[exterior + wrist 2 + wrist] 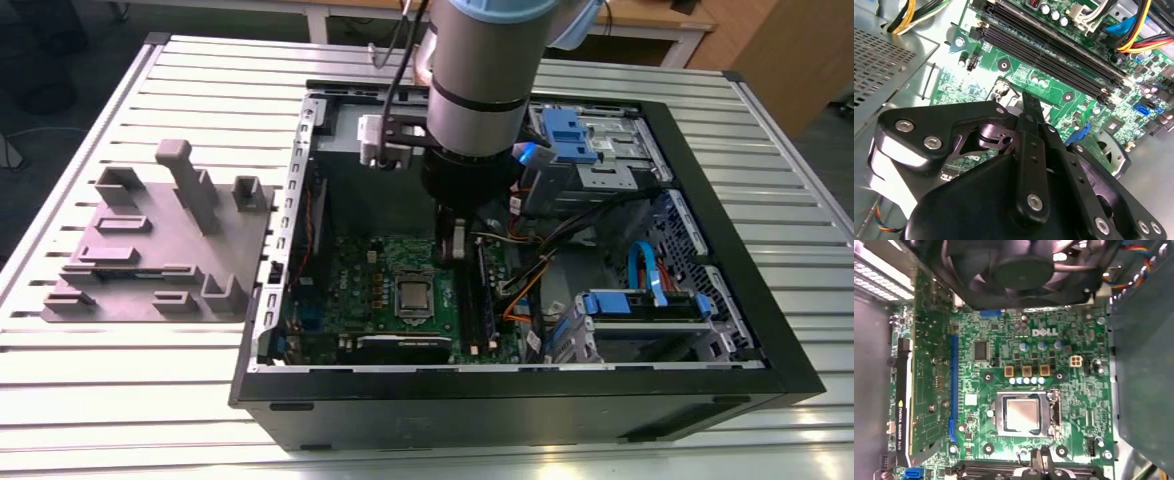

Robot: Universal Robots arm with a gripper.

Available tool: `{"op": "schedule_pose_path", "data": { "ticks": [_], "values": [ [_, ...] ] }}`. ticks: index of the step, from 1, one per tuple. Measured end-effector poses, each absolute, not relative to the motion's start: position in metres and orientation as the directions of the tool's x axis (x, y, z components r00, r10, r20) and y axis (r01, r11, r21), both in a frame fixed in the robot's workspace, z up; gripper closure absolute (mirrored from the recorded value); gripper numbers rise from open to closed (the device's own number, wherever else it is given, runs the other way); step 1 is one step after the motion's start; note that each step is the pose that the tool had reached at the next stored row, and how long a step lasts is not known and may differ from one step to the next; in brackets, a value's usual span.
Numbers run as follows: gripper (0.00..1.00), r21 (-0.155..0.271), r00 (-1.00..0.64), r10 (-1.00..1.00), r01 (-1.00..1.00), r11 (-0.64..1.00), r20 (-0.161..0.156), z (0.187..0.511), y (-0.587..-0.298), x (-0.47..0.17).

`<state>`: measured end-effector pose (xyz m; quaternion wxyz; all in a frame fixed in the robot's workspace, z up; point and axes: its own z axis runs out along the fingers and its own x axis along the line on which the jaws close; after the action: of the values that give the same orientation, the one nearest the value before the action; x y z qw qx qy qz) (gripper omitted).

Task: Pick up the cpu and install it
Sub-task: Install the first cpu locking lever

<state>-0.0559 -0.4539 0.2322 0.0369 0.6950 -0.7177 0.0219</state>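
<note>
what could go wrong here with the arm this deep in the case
The cpu already lies in its socket frame on the motherboard, and the gripper hangs just above the board. A descent off-centre could scrape the frame or the memory slots. Loose orange and yellow cables beside the arm could also snag.

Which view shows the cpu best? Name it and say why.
The first wrist view: the cpu faces the camera squarely, seated in its socket frame. The exterior view shows it small and oblique. In the second wrist view the tool covers that spot.
</note>
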Motion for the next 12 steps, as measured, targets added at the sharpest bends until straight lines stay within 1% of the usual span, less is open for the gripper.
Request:
{"op": "schedule_pose_path", "data": {
  "ticks": [12],
  "values": [
    [0.9, 0.02, -0.009, -0.996, -1.0, 0.01, 0.084, 0.2302, -0.4578, -0.0562]
  ]
}}
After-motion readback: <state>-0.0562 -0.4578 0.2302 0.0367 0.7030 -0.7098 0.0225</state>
